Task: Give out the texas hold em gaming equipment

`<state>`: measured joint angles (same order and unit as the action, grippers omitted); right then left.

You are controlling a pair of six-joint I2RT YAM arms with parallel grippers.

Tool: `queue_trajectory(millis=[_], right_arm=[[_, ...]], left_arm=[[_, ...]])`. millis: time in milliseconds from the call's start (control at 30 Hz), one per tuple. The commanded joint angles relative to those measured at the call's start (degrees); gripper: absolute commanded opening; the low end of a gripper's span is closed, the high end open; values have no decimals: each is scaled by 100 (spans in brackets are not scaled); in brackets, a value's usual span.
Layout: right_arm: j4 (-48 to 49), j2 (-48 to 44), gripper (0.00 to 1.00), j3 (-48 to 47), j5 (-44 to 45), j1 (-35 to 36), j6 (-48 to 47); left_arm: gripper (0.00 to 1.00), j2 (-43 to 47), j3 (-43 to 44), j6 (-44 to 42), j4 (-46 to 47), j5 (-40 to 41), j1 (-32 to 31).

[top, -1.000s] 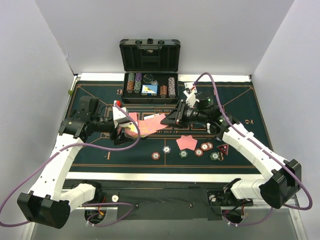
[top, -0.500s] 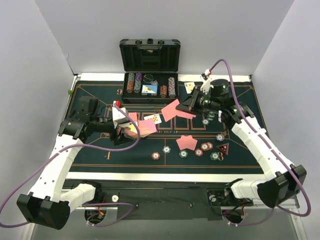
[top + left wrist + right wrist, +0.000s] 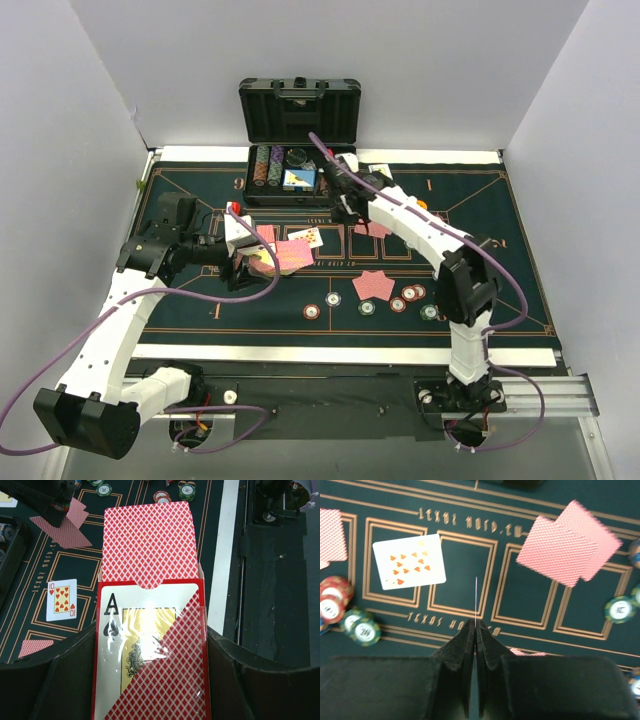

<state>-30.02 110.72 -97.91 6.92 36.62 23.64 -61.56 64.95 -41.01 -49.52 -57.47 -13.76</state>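
Swinging away from the right side, the right arm is now reaching over the middle of the table (image 3: 180,340), close to the far edge and near the black case (image 3: 300,110). The right pincer (image 3: 474,630) is squeezing tight on one thin playing card (image 3: 476,595), which is showing only its edge in the wrist view. The left pincer (image 3: 150,640) is not moving. It is gripping the red card box (image 3: 150,675) over the left half of the table, and a red-backed card (image 3: 147,540) is sticking out of the top. A ten of hearts (image 3: 307,238) is lying face up near the middle. Two red-backed cards (image 3: 570,542) are lying to its right, one partly over the other. Another pair (image 3: 375,285) is lying nearer the front edge, with striped chips (image 3: 398,303) sitting around it.
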Motion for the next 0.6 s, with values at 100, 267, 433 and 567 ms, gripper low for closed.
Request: queue_trajectory(millis=[100, 267, 433, 567], right_arm=[[-759, 775, 0, -1221, 2085, 556, -694], [-874, 1566, 0, -1678, 1989, 776, -703], [-997, 2129, 0, -2004, 2006, 1013, -711], [-988, 2314, 0, -2074, 1919, 1136, -729]], left_arm=[[2, 83, 115, -108, 56, -264, 22], [2, 92, 132, -109, 47, -238, 22], [2, 100, 176, -91, 39, -247, 31], [2, 100, 159, -91, 56, -247, 22]])
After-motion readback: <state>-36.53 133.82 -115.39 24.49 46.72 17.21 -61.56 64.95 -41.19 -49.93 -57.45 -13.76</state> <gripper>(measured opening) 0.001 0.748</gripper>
